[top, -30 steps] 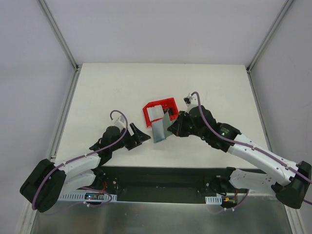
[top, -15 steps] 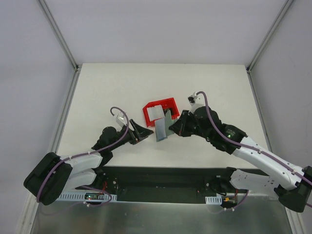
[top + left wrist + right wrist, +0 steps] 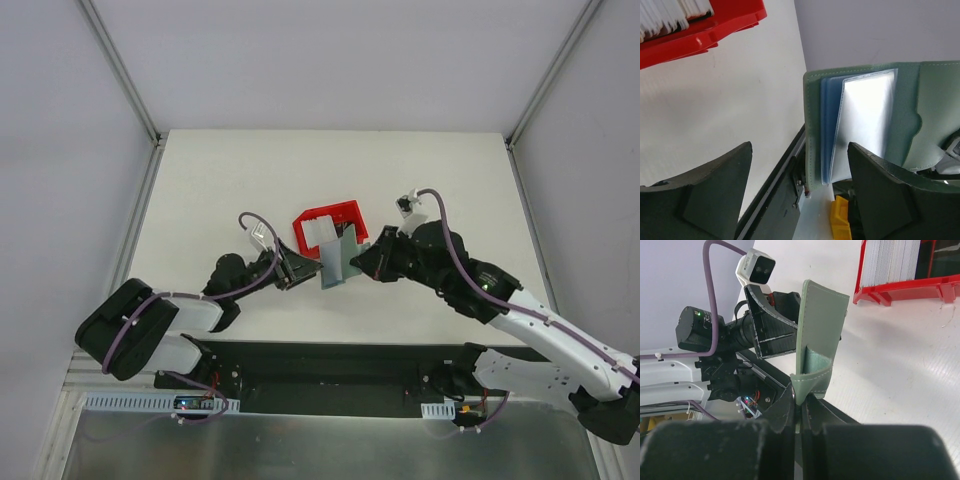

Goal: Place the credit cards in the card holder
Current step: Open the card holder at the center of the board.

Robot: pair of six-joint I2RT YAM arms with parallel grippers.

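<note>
Card holder (image 3: 821, 325) aslant, long axis reaching out and down from your right claw (image 3: 799, 404) pinching it, left claw (image 3: 799, 172) spread, pockets (image 3: 860, 125) visible from left wrist.

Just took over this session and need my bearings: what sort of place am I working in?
Probably a lab test cell, not a home or shop: a white table boxed in by metal frame rails and plain grey panels, with a red bin of cards and the card holder as props.
</note>
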